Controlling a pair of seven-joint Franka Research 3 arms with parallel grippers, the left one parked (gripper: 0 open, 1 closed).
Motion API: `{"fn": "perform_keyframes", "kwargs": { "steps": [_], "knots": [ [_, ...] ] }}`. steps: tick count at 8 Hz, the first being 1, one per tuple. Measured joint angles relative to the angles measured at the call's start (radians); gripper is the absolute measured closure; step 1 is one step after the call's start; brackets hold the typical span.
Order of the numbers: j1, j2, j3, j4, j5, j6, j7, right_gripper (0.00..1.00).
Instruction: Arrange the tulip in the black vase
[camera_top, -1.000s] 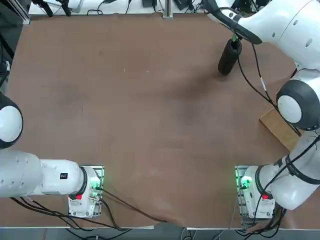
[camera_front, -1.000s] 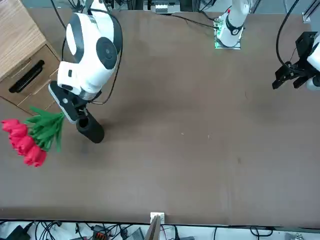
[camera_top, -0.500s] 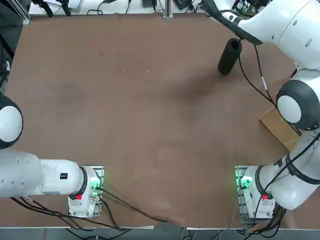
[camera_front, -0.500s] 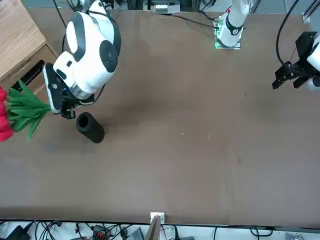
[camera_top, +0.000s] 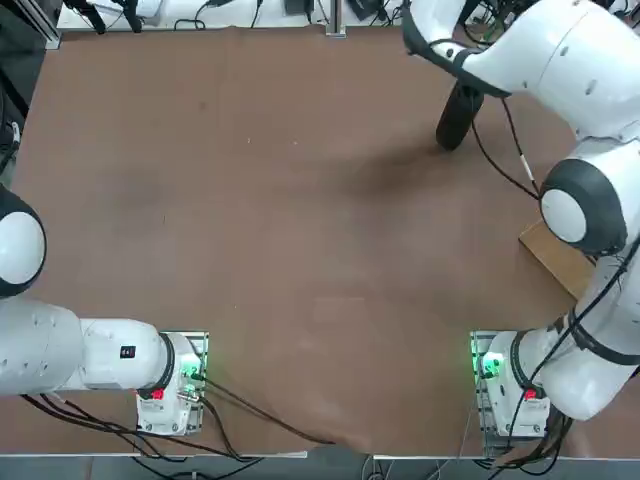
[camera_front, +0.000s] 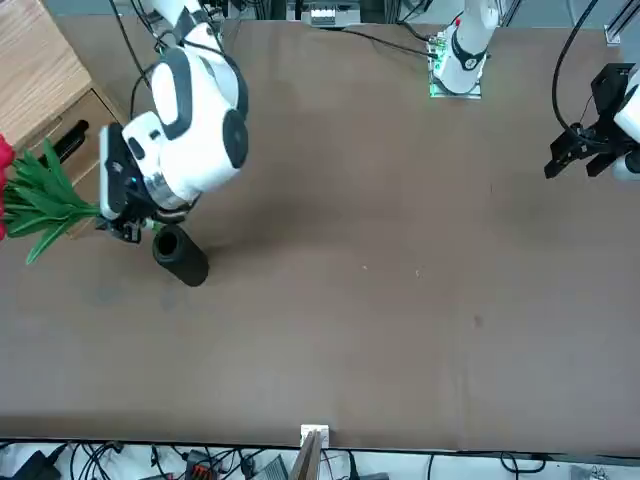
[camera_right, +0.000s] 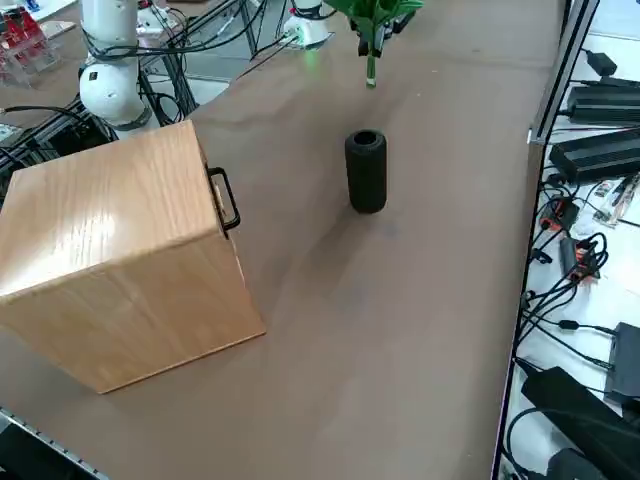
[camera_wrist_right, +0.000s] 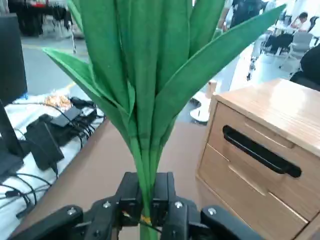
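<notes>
Clenching the green stems, our right gripper (camera_wrist_right: 147, 194) carries the red-bloomed tulip bunch (camera_front: 44, 205) with long green leaves, and its fingers close tightly around them. The bunch is up in the air, stem end (camera_right: 371, 72) downward, near the slim matte black cylindrical vase (camera_right: 366, 175). The vase stands upright on the brown tabletop (camera_top: 300, 250) with the bunch outside it.

What worries us most is tipping the vase: if we come in too low or off-centre, the stem end catches the round mouth and pushes it over. Our wrist view doesn't show the vase, so we probably need the outside views to line up. Leaves that fan wide could snag on the rim, and a hard downward press could bend the stems or slide them through our grip. Opening too soon would drop the bunch beside the vase.

To our right, the pale wooden drawer cabinet (camera_right: 130, 250) and its black handle (camera_wrist_right: 261, 153) limit a swing of leaves or wrist. The table's far edge (camera_right: 545, 130) runs beyond the vase, so a hard knock outward could send it that way. Leftward we have the most open room to back off and straighten up.
</notes>
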Motion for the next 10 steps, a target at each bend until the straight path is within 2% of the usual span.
{"fn": "perform_keyframes", "kwargs": {
  "steps": [4, 7, 10],
  "knots": [
    [0.037, 0.123, 0.001, -0.001, -0.12, -0.097, 0.089, 0.88],
    [0.058, 0.194, 0.001, -0.001, -0.136, -0.156, 0.115, 0.88],
    [0.061, 0.239, 0.001, 0.0, -0.16, -0.168, 0.122, 0.88]
  ]
}}
